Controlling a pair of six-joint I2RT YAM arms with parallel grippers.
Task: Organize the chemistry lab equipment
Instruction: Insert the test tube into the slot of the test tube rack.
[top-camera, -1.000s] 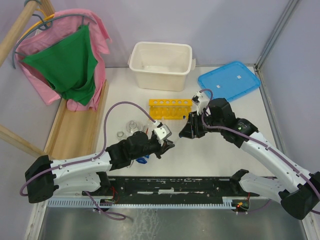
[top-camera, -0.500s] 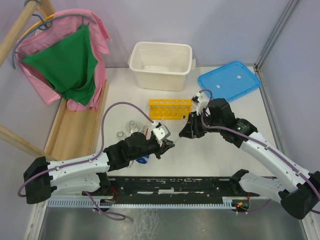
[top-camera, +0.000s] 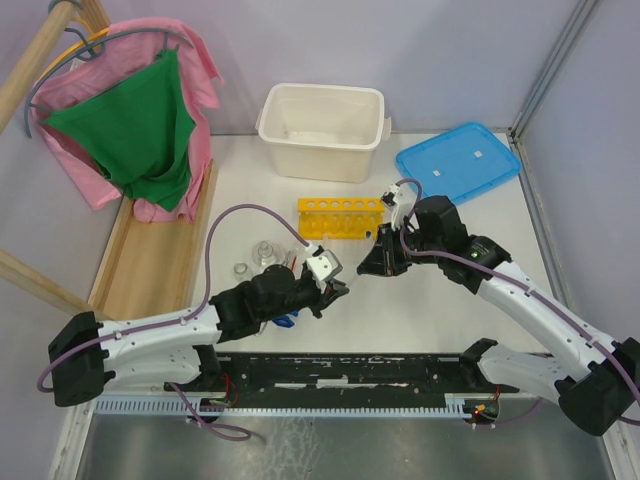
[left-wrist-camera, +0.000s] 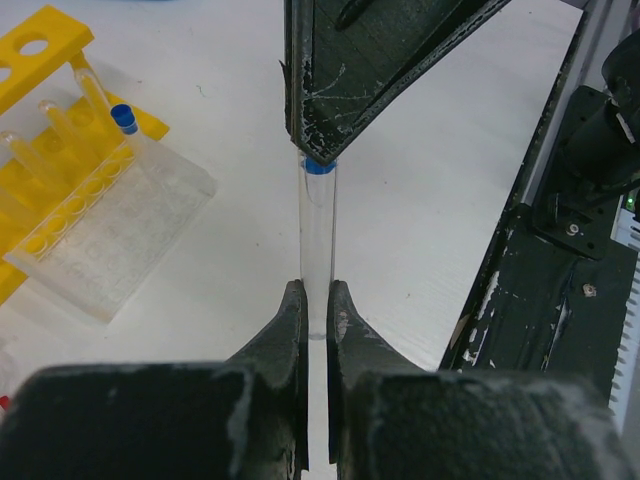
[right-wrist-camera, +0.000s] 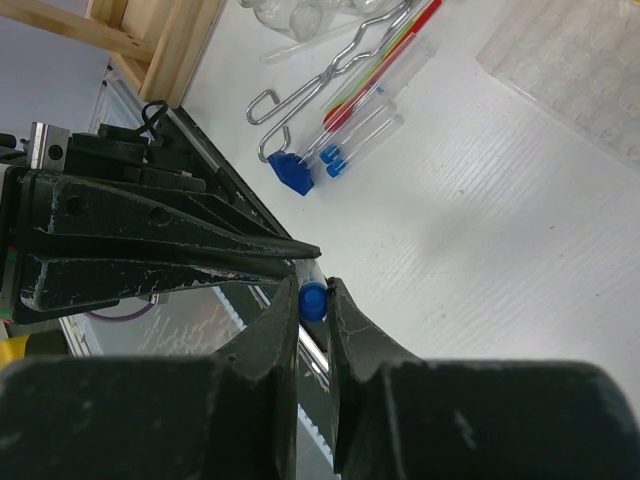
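The left gripper (left-wrist-camera: 317, 300) was clenched on the lower end of a clear tube (left-wrist-camera: 318, 225), which ran straight out between its fingers in the left wrist view. At the tube's far end the right gripper (right-wrist-camera: 313, 300) was closed on the blue cap (left-wrist-camera: 319, 168), one finger pressing it from each side. Both grippers therefore held the one tube, lifted off the white table (top-camera: 440, 300), near the middle of the overhead view.

From that meeting point the yellow test-tube rack (top-camera: 340, 218) sat close by at 12 o'clock. At least one capped tube (left-wrist-camera: 123, 120) stood tilted in a clear dimpled plastic piece (left-wrist-camera: 120, 235) that lay right against the rack. Farther off at 12 o'clock was the white tub (top-camera: 322, 150), and at 2 o'clock the flat blue lid (top-camera: 458, 162). The small glass flasks (top-camera: 262, 252) stood at 9 o'clock, just beyond the left arm.

In the right wrist view, the metal tongs (right-wrist-camera: 330, 85), the thin red rod (right-wrist-camera: 400, 42) and two more blue-capped tubes (right-wrist-camera: 365, 135) lay bunched together on the table at 12 o'clock from the fingers. A small blue piece (right-wrist-camera: 292, 172) lay at the tongs' near end. Whether the rod touched the tongs could not be told.
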